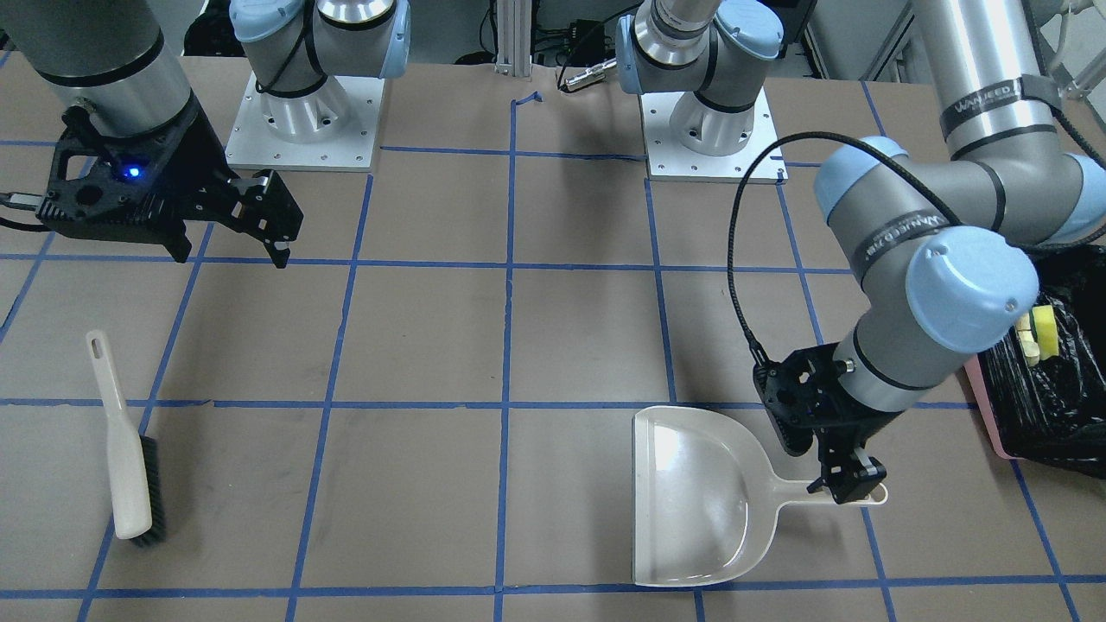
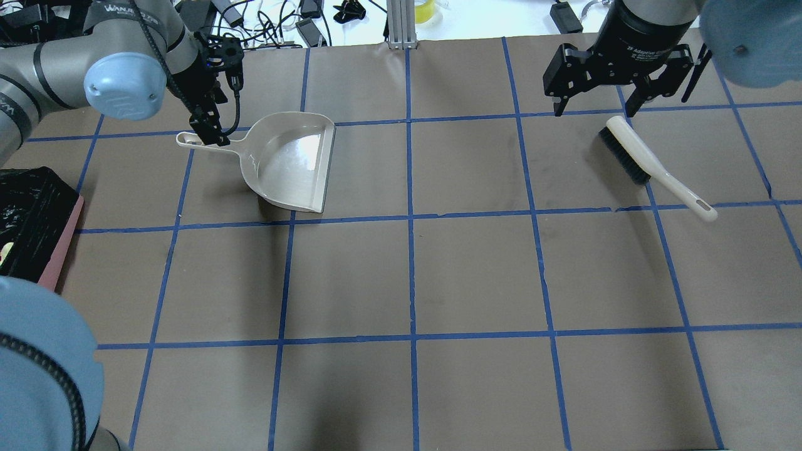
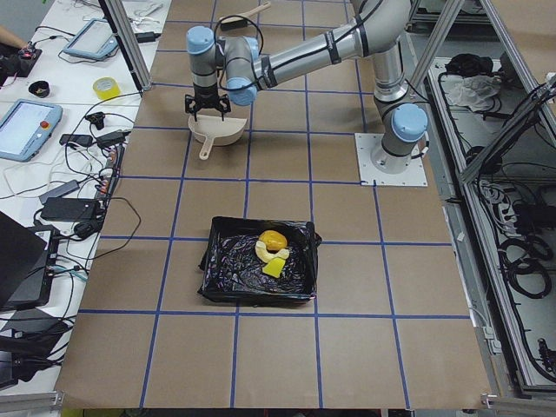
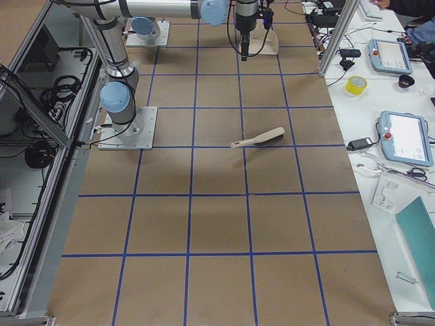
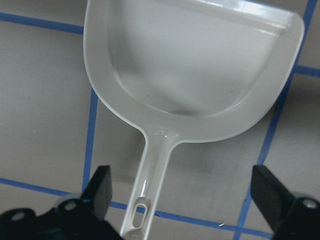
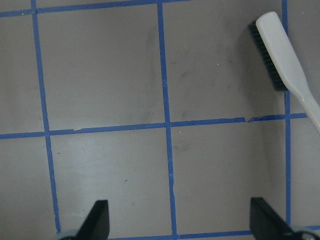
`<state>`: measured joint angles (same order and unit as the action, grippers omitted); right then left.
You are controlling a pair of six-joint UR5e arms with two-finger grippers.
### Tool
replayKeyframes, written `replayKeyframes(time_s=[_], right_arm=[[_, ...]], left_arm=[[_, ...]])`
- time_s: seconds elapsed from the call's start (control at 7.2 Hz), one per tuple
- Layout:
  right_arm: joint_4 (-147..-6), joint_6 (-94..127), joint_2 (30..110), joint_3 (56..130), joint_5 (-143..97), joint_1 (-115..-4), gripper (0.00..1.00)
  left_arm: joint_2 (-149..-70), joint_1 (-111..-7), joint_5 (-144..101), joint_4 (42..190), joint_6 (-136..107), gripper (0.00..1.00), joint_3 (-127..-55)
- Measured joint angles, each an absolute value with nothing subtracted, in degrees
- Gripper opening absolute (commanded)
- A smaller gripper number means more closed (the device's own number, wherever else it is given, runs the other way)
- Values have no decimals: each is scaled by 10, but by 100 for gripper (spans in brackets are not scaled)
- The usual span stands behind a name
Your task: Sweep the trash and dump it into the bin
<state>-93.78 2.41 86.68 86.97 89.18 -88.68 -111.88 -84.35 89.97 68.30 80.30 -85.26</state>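
Left claw (image 5: 181, 175) hangs spread wide over the handle of the cream plastic dustpan (image 2: 294, 163), its fingers clear of the handle on both sides. Right claw (image 6: 180, 205) is released too, above bare table near the cream black-bristled hand brush (image 2: 645, 166). I see the trash (image 3: 271, 248), an orange lump, a golden croissant piece and a yellow-green sponge wedge, lying inside the pink-sided, black-bagged bin (image 3: 217, 269). Brown paper covers the table (image 2: 476, 269), gridded with blue tape (image 2: 411, 275). The white side bench (image 3: 35, 178) carries tablets (image 3: 30, 129) and a yellow tape roll (image 3: 106, 88).

Trash (image 3: 270, 251) lies, apparently heaped, inside black-lined pink bin (image 3: 228, 268).
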Motion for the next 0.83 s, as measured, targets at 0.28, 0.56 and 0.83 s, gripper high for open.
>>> replayKeyframes(time_s=[0.28, 0.56, 0.83], right_arm=[[-939, 24, 868, 878, 892, -887, 100], [-939, 24, 870, 885, 893, -887, 100], [-939, 24, 870, 886, 893, -887, 100]], left_arm=[[-1052, -884, 893, 741, 576, 100, -856], [-988, -921, 891, 790, 363, 100, -857], [-933, -926, 893, 856, 241, 100, -856]])
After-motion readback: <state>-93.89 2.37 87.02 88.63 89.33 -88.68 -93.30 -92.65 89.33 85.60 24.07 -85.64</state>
